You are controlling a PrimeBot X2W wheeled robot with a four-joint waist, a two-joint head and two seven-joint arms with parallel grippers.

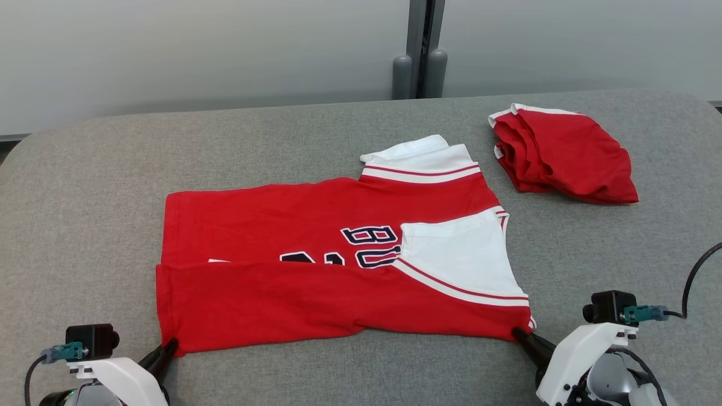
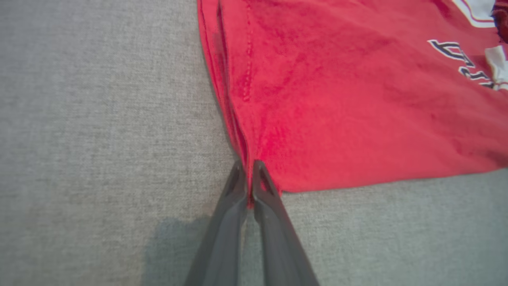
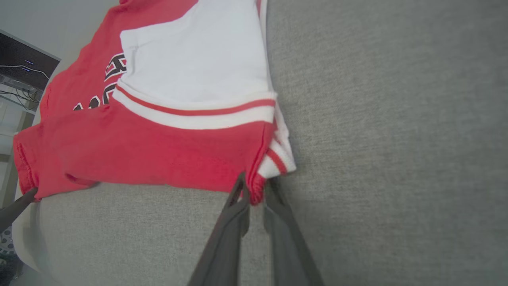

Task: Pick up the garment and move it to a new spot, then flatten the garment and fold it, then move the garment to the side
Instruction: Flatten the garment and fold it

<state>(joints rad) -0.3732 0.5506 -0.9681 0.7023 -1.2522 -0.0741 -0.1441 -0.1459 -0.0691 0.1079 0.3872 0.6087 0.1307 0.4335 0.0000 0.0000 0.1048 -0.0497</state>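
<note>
A red garment (image 1: pixel 316 225) with white sleeves, a white collar and dark lettering lies flat on the grey table, its near long side folded over. At its near left corner my left gripper (image 1: pixel 169 345) is shut on the hem; the left wrist view has the garment (image 2: pixel 337 99) pinched between the two dark fingers of the left gripper (image 2: pixel 249 169). My right gripper (image 1: pixel 518 334) is shut on the near right corner by the sleeve; in the right wrist view the right gripper (image 3: pixel 256 184) clamps a bunched red edge of the garment (image 3: pixel 158 131).
A second red garment (image 1: pixel 564 152), folded, lies at the far right of the grey table (image 1: pixel 84 197). A grey wall and a post (image 1: pixel 418 51) stand behind the table. A black cable (image 1: pixel 696 270) curves near my right wrist.
</note>
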